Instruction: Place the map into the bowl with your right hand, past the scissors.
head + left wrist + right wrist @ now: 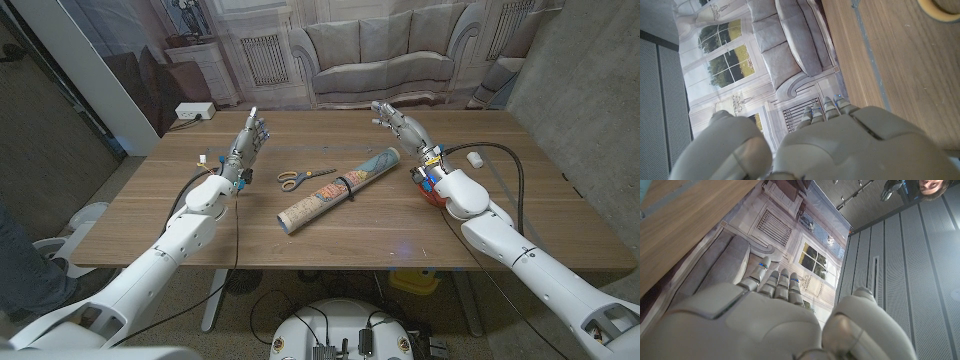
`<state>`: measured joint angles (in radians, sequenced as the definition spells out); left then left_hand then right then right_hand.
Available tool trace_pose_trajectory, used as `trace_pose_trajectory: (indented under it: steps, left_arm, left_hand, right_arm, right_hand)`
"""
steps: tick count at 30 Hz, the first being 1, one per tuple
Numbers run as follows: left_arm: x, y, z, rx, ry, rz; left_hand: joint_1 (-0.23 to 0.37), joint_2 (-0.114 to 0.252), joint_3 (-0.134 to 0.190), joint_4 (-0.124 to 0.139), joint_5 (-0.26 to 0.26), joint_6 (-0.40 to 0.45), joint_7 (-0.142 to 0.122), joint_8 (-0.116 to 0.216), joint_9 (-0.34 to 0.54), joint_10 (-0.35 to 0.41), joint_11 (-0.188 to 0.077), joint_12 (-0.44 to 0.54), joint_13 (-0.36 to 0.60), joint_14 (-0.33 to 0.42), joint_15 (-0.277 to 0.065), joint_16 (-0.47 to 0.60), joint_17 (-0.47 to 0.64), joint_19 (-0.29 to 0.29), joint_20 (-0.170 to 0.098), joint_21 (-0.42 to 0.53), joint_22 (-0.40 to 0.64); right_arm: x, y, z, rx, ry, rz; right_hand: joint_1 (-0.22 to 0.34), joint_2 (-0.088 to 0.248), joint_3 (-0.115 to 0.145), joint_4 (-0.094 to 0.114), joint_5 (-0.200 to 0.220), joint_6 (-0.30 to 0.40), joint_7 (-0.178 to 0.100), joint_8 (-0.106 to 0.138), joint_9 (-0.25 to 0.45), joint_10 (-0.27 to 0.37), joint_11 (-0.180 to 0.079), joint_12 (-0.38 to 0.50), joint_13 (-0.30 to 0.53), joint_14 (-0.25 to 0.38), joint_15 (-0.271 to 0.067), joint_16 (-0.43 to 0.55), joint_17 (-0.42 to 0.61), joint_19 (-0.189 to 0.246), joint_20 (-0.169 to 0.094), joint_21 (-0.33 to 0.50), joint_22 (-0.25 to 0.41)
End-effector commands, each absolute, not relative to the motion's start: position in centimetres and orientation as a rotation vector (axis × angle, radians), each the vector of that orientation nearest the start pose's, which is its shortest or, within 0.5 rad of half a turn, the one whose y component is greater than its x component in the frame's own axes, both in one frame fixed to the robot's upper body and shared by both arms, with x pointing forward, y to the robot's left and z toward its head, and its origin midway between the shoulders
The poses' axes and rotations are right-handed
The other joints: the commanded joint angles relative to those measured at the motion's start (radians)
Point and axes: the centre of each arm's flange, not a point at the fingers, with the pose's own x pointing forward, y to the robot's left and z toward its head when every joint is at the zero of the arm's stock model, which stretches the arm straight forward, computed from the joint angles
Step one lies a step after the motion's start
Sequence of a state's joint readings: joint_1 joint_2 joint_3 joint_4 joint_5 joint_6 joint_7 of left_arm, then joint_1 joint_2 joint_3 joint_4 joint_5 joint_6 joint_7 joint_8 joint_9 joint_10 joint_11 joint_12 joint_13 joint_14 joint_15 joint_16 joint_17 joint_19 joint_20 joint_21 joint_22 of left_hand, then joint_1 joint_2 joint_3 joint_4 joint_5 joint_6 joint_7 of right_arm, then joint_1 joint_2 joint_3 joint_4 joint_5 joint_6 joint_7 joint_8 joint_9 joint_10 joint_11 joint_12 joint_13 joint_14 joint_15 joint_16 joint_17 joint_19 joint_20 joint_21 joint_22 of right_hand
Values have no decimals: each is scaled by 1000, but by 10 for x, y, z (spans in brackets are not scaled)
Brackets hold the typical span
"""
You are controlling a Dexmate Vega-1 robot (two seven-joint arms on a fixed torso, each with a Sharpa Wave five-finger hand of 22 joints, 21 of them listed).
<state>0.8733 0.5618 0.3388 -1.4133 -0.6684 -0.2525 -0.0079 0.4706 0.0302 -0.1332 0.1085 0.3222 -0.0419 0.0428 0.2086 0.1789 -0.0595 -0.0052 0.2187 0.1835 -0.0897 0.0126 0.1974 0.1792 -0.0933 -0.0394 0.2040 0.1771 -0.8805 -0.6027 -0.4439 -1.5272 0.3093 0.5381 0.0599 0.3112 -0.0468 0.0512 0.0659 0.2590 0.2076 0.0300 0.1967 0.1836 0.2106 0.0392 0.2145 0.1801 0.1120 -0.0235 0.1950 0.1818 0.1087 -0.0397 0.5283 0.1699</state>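
Rolled map (340,188) lies diagonally on the tabletop (234,235), scissors (305,177) alongside; right hand (403,127) nearer its far end, fingers spread, empty.

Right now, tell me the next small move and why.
Probably bring the right hand down and left toward the rolled map. That hand is open and raised above the table, holding nothing, and the map lies untouched beside the scissors.

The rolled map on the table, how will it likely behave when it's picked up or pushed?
The map is a rolled paper tube, so it probably rolls sideways if nudged. It looks light and may crush under a tight squeeze. A dark band around its middle should keep it rolled.
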Motion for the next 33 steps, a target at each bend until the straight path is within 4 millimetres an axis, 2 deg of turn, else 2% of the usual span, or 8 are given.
trace_pose_trajectory:
  steps: [1,8,16,33]
  left_arm:
    - [629,298,-6,-26,-626,-200]
    - [628,298,-3,-19,-619,-216]
    - [626,302,3,6,-615,-218]
    - [617,309,2,29,-612,-220]
  left_hand:
    - [11,0,-7,-1,11,8,5,0,6,1,-2,-3,3,2,-7,-1,3,-3,-44,6,3]
    - [13,2,-9,-1,11,8,4,-1,6,3,-2,-4,3,1,-7,-2,3,-3,-43,6,3]
    - [15,3,-10,-2,11,8,5,-3,6,3,-3,-5,4,2,-8,-3,3,-4,-41,4,3]
    - [17,5,-13,-3,12,11,5,-4,6,3,-1,-7,4,3,-7,-4,4,-6,-38,3,3]
  right_arm:
    - [559,-211,19,-427,-1010,416]
    - [552,-206,18,-467,-1023,405]
    - [554,-196,15,-504,-1058,389]
    - [547,-184,12,-568,-1090,378]
  right_hand:
    - [6,5,2,-3,7,7,1,4,3,8,-2,3,1,7,-2,2,0,10,-53,-4,3]
    - [8,6,2,-4,7,8,-2,4,3,8,-5,2,1,8,-2,2,0,12,-53,-7,3]
    - [12,7,2,-7,9,13,-7,4,3,13,-12,3,1,13,-8,2,0,20,-56,-10,3]
    - [23,13,3,-13,13,22,-23,5,3,23,-28,4,2,25,-25,3,0,37,-65,-17,3]
